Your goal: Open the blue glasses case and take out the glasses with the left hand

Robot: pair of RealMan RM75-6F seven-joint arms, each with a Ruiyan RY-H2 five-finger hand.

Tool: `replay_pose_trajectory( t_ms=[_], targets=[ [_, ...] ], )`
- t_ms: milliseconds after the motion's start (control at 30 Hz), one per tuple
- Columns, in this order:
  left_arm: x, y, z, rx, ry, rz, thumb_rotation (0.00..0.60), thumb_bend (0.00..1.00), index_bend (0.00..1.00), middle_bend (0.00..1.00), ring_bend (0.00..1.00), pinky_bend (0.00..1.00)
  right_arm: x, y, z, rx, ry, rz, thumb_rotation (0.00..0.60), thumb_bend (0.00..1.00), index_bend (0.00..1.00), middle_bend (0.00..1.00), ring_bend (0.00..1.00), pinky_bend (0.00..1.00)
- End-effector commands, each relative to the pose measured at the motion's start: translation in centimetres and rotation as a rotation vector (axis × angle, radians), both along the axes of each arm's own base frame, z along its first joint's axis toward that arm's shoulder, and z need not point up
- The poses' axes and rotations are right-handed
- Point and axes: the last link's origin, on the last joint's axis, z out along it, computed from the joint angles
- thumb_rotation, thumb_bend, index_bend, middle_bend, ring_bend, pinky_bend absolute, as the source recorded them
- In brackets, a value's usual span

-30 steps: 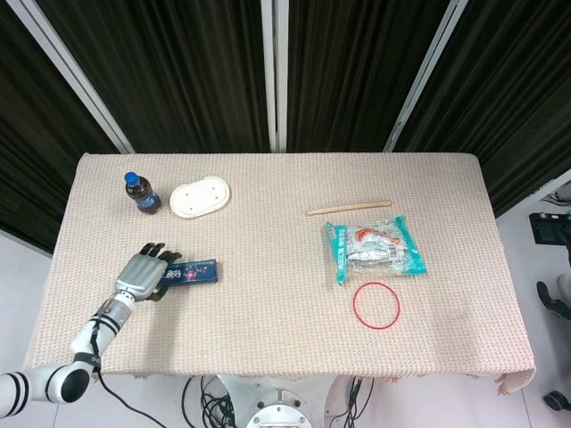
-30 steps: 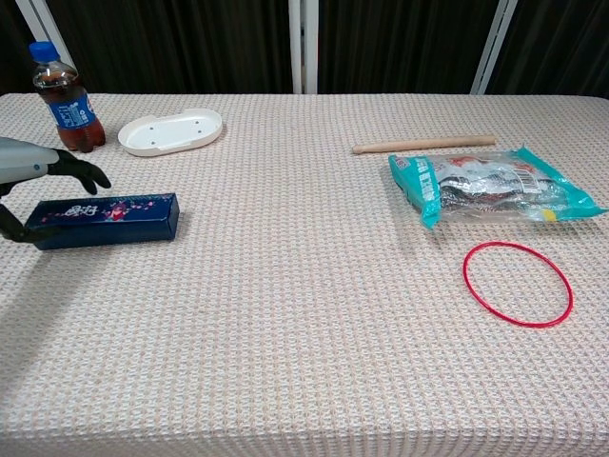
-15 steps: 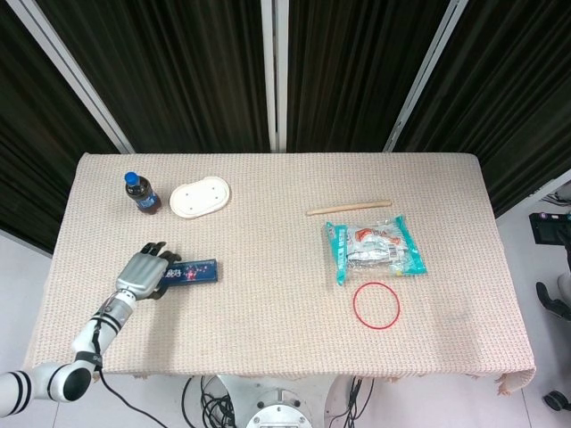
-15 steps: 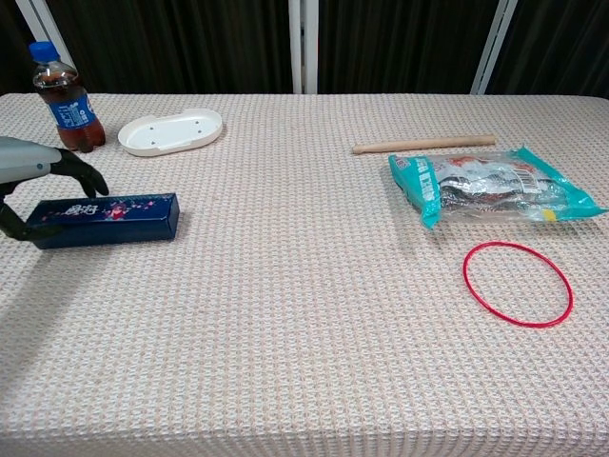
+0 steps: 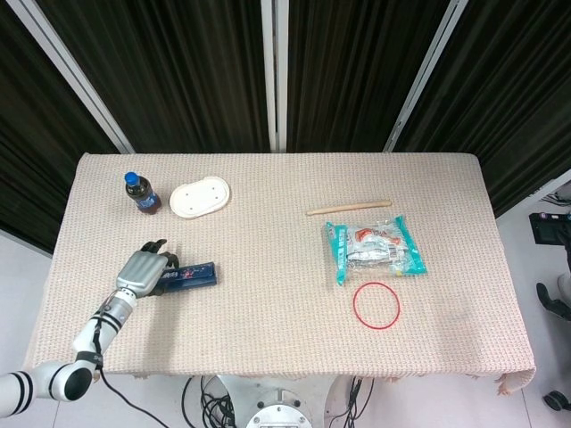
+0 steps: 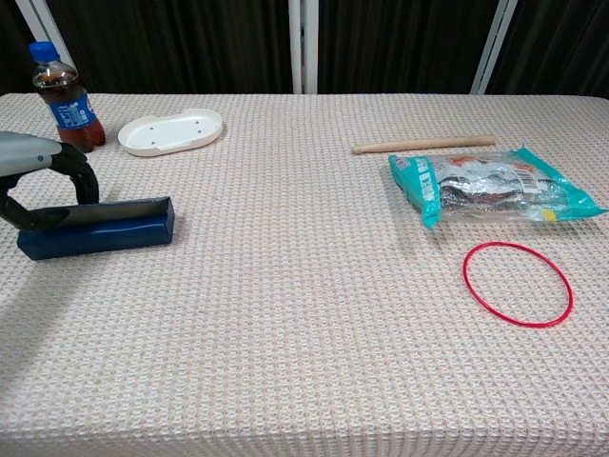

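The blue glasses case [image 5: 192,278] lies at the table's front left, long side running left to right. In the chest view the blue glasses case [image 6: 105,228] shows its plain blue front wall with a dark grey strip along the top, its lid lifted open compared with before. My left hand [image 5: 143,272] grips its left end. The dark fingers [image 6: 81,181] curl over the top of the case and the thumb sits on the near side. No glasses are visible. My right hand appears in neither view.
A cola bottle [image 5: 140,193] and a white oval dish [image 5: 200,197] stand behind the case. To the right lie a wooden stick [image 5: 349,208], a teal snack bag [image 5: 375,250] and a red ring [image 5: 376,305].
My left hand has closed its fingers over the case's left end. The case has opened, so its patterned top no longer faces the chest camera.
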Motion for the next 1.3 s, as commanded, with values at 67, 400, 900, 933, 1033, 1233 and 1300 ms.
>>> replay_pose_trajectory(
  t_ms=[67, 400, 900, 933, 1033, 1233, 1300],
  targets=[
    [0.3, 0.4, 0.1, -0.01, -0.055, 0.045, 0.6, 0.52, 0.38, 0.38, 0.07, 0.13, -0.1, 0.0, 0.0, 0.002, 0.0, -0.003, 0.6, 0.3, 0.0, 0.0, 0.0, 0.0],
    [0.7, 3.1, -0.2, 0.043, -0.051, 0.044, 0.6, 0.5, 0.17, 0.31, 0.15, 0.17, -0.3, -0.1, -0.1, 0.005, 0.001, -0.012, 0.6, 0.3, 0.0, 0.0, 0.0, 0.0],
    [2.0, 5.2, -2.1, 0.132, -0.092, -0.038, 0.6, 0.35, 0.01, 0.0, 0.0, 0.1, -0.6, -0.2, -0.3, 0.008, -0.001, -0.022, 0.6, 0.3, 0.0, 0.0, 0.0, 0.0],
    [2.2, 5.3, -2.3, 0.128, -0.09, -0.045, 0.6, 0.35, 0.01, 0.0, 0.0, 0.1, -0.6, -0.2, -0.3, 0.008, -0.002, -0.023, 0.6, 0.3, 0.0, 0.0, 0.0, 0.0],
    [3.0, 5.5, -2.9, 0.122, -0.097, -0.054, 0.6, 0.34, 0.01, 0.0, 0.0, 0.1, -0.7, -0.2, -0.2, 0.007, -0.004, -0.026, 0.6, 0.3, 0.0, 0.0, 0.0, 0.0],
    [4.7, 5.8, -3.8, 0.128, -0.119, -0.081, 0.6, 0.31, 0.01, 0.0, 0.0, 0.1, -1.0, -0.2, -0.1, 0.004, -0.009, -0.033, 0.6, 0.3, 0.0, 0.0, 0.0, 0.0],
    [5.5, 5.5, -3.9, 0.136, -0.13, -0.094, 0.6, 0.31, 0.01, 0.0, 0.0, 0.09, -1.2, -0.2, -0.1, 0.002, -0.011, -0.036, 0.6, 0.3, 0.0, 0.0, 0.0, 0.0]
  ],
)
